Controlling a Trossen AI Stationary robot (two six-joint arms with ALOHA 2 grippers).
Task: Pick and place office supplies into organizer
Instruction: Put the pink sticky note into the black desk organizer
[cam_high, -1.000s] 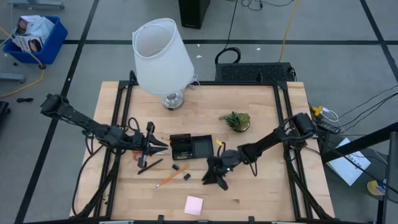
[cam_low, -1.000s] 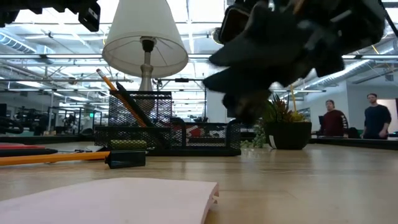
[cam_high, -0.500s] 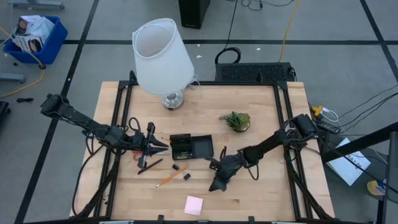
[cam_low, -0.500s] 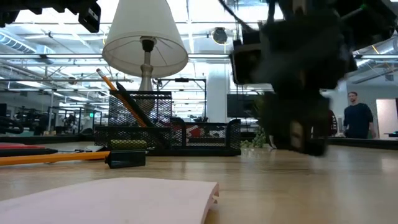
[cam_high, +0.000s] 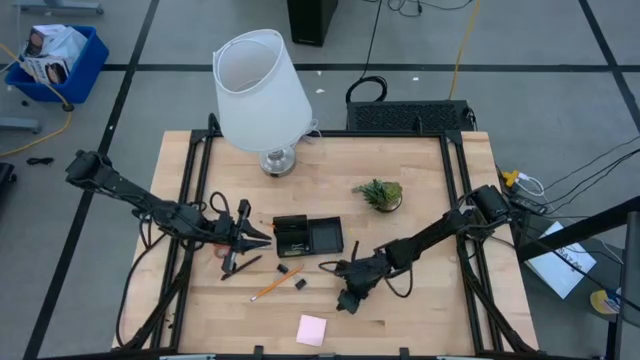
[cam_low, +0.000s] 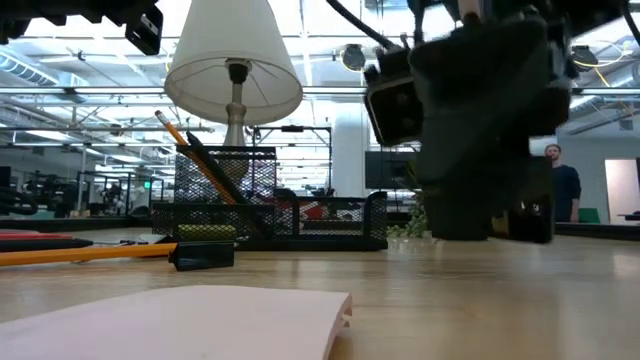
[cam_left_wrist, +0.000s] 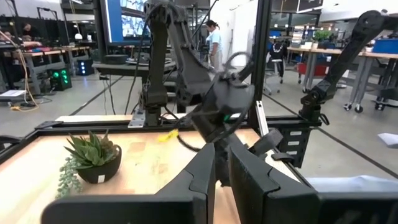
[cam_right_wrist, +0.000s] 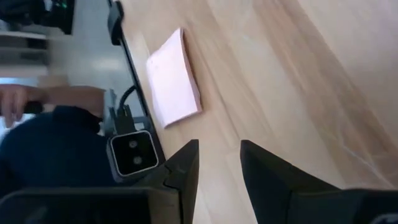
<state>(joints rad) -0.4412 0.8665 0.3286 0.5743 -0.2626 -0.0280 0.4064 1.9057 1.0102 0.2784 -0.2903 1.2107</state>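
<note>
While the left gripper (cam_high: 262, 235) hangs just left of the organizer (cam_high: 308, 237), its fingers (cam_left_wrist: 202, 180) are drawn almost together with only a thin slit between them and nothing seen in it. The right gripper (cam_high: 345, 300) sits low over bare wood in front of the organizer's right end — its fingers (cam_right_wrist: 183, 167) stand apart with a clear gap, empty, and the pink pad (cam_right_wrist: 174, 78) shows on the table beyond them.

From above, the organizer lies near mid-table, between the lamp (cam_high: 260, 92) behind it and the loose supplies in front. A pencil (cam_high: 271, 286) lies slantwise before it, with a small black bit (cam_high: 301, 284) just beside its right end and another (cam_high: 282, 270) nearer the organizer. A black pen (cam_high: 241, 266) lies to the left, under the left gripper. The pad (cam_high: 311, 329) rests near the front edge, well apart from the organizer. The plant (cam_high: 379, 194) stands to the right rear.

At table height, a pencil (cam_low: 192, 150) leans out of the organizer's mesh cup (cam_low: 226, 182), and something red (cam_low: 312, 211) shows through the mesh — what it is cannot be told.
</note>
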